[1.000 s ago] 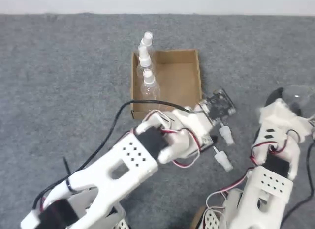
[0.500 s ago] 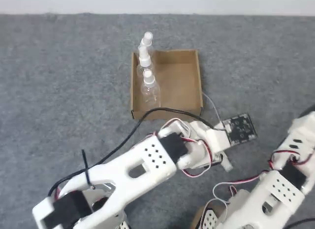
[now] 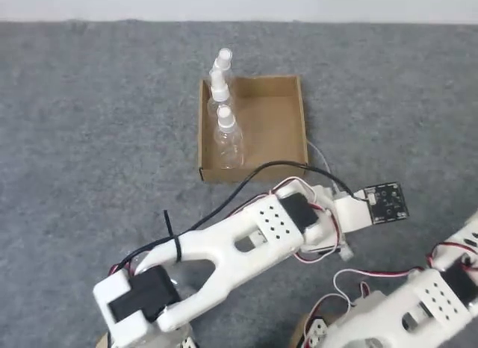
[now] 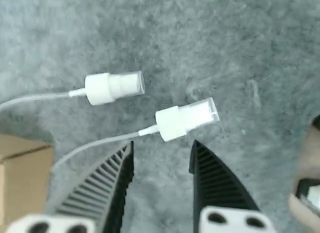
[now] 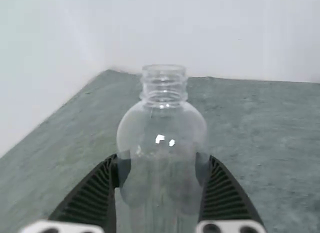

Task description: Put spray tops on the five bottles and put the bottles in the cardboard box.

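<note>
Two white spray tops with thin dip tubes lie on the grey carpet, one just beyond my left gripper, the other farther off. The left gripper is open and empty, its fingertips on either side of the nearer top's tube end. My right gripper is shut on a clear bottle that stands upright with an open threaded neck. The cardboard box holds three capped bottles along one wall. The left arm stretches across the carpet in front of the box.
The box corner lies close beside the left gripper. The right arm's base and links stand at the front right of the high view. A pale wall borders the carpet behind the held bottle. Open carpet lies to the box's left.
The left arm swung right and lowered over the two spray tops, covering them in the high view. The right arm pulled away to the right, taking the bottle out of the high view.
</note>
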Controlling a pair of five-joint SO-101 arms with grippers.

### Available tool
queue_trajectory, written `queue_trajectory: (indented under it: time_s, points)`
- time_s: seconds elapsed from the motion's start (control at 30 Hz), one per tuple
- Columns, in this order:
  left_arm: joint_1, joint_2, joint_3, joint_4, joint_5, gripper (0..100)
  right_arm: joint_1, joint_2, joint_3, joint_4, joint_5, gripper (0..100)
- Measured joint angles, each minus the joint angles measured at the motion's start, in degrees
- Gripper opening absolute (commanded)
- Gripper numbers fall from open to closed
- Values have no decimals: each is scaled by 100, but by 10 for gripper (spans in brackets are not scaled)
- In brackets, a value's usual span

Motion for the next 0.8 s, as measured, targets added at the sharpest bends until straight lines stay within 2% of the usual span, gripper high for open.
queue_trajectory:
  time_s: [0.2,0.8]
  points:
    - [273,404,-404,202,-176,230,79,0,299,0,712,66]
    - [457,1987,-1415,369,-440,228,79,0,703,-9,853,66]
